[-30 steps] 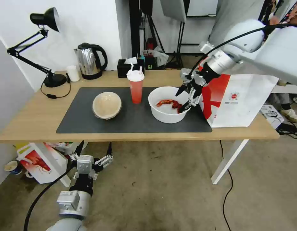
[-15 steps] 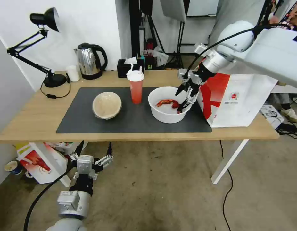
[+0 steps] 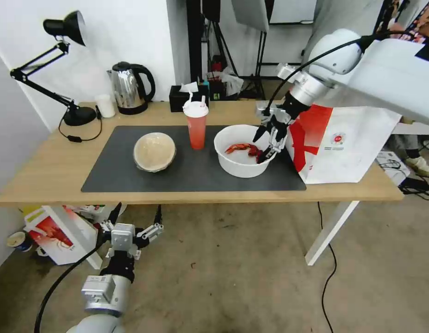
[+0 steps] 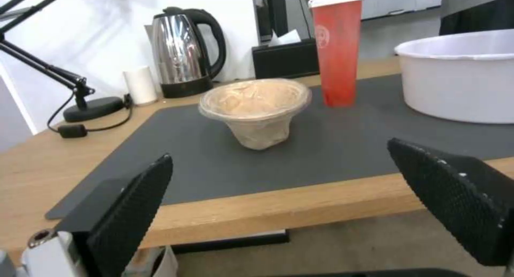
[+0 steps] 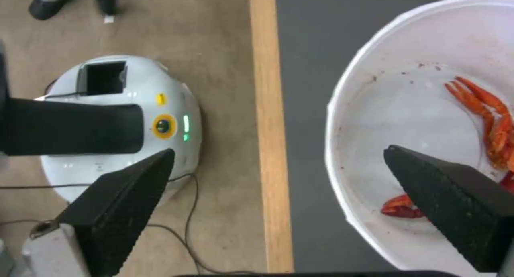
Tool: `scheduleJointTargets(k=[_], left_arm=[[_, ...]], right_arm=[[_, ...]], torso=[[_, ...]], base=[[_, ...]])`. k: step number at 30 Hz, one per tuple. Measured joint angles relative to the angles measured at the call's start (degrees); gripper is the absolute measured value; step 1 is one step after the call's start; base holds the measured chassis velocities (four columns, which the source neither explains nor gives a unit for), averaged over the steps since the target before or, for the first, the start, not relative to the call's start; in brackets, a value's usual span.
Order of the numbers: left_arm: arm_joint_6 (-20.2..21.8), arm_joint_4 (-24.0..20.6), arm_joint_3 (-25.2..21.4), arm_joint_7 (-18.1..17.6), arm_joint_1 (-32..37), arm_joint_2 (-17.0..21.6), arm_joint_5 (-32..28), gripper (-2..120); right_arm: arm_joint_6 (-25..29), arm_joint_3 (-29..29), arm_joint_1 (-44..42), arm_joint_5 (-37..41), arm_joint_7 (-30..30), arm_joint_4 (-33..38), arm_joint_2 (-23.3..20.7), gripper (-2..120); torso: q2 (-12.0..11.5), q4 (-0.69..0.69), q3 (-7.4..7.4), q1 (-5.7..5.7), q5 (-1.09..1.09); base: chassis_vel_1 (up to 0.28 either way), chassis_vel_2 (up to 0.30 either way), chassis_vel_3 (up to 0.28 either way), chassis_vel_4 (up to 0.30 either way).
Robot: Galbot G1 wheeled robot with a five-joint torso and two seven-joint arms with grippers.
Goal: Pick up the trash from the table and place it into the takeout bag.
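Right end effector [image 3: 266,145], fingers spread apart, lowered a little over the last second and now poised at the rim of the white bowl [image 3: 239,150] nearest the takeout bag [image 3: 344,143]; one finger hanging inside above the red shellfish scraps [image 3: 244,149], the other outside the wall. Seen from the right wrist, same straddle: one finger [image 5: 449,196] over the bowl's inside, the other [image 5: 118,204] beyond the worktop [image 5: 265,108] edge. Nothing gripped yet, bowl unmoved on the dark mat [image 3: 195,166]. Probably a lining-up for a pinch on the rim (a thin wall, so likely to tip or spill scraps if lifted off-centre).

Red cup [image 3: 196,125] and tan bowl [image 3: 154,151] untouched on the mat, bag upright at the worktop's right end, touching nothing. Left end effector [image 3: 131,231] parked low in front of the worktop, fingers apart, idle. Task barely begun, all three items still out
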Motion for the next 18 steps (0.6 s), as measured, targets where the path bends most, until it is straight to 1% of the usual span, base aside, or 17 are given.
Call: scheduleJointTargets(k=[10,16,18], left_arm=[[0.00,0.00,0.00,0.00,0.00,0.00,0.00,100],[0.00,0.00,0.00,0.00,0.00,0.00,0.00,100],[0.00,0.00,0.00,0.00,0.00,0.00,0.00,100]], right_arm=[[-0.85,-1.94,1.76,1.66,-0.78,2.32,-0.04,100],[-1.00,-2.14,1.08,1.76,-0.61,2.47,0.91,100],[-1.05,-2.02,-0.39,1.69,-0.11,2.26,1.90,100]], torso=[[0.00,-0.01,0.00,0.00,0.00],[0.00,0.00,0.00,0.00,0.00],[0.00,0.00,0.00,0.00,-0.01]], base=[[0.000,0.000,0.000,0.000],[0.000,0.000,0.000,0.000],[0.000,0.000,0.000,0.000]])
